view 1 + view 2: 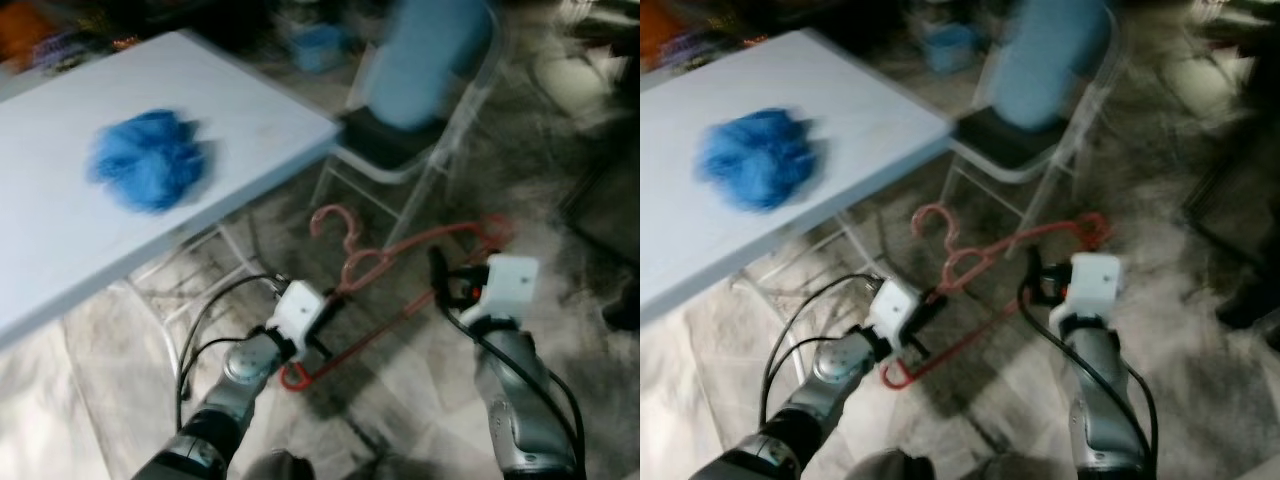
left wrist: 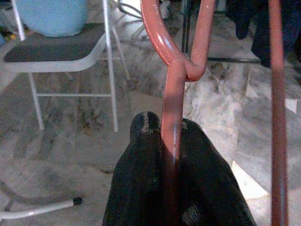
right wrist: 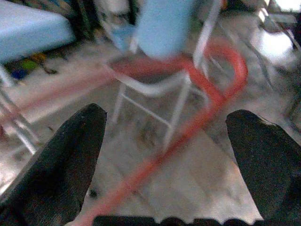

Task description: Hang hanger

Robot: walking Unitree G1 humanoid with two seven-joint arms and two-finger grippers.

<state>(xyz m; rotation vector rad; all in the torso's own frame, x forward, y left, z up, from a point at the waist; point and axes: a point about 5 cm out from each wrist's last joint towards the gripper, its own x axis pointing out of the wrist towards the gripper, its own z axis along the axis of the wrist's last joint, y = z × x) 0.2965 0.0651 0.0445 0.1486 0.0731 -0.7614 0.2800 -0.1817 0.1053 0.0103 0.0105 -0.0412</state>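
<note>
Gripping the red hanger [image 1: 385,300], the left gripper [image 2: 164,129] has its two black fingers [image 2: 141,160] pressed together on the wire just below the twisted neck, as the left wrist view shows. The hanger is held up off the floor and tilted. Its hook [image 1: 335,222] curls up and away beyond the left gripper, toward the chair. One lower corner sits just below and beside that gripper's white wrist housing, and the long bottom bar runs from there up toward the right gripper [image 1: 437,265].

The right gripper is spread wide with nothing between its fingers [image 3: 66,160]. In the right wrist view, the far rounded shoulder of the hanger and the bar below it pass ahead of the gap between the fingers, not touched by either. In the head views that same rounded end lies just beyond and above the right gripper.

Ahead of both grippers stands a folding chair [image 1: 405,120] with a light blue back, a dark seat and a pale metal frame. Up and to the left of the left gripper is a white table [image 1: 250,120] with a crumpled blue cloth [image 1: 150,160] lying on it. Under both grippers is a grey marbled floor [image 1: 400,390]. The head views are blurred.
</note>
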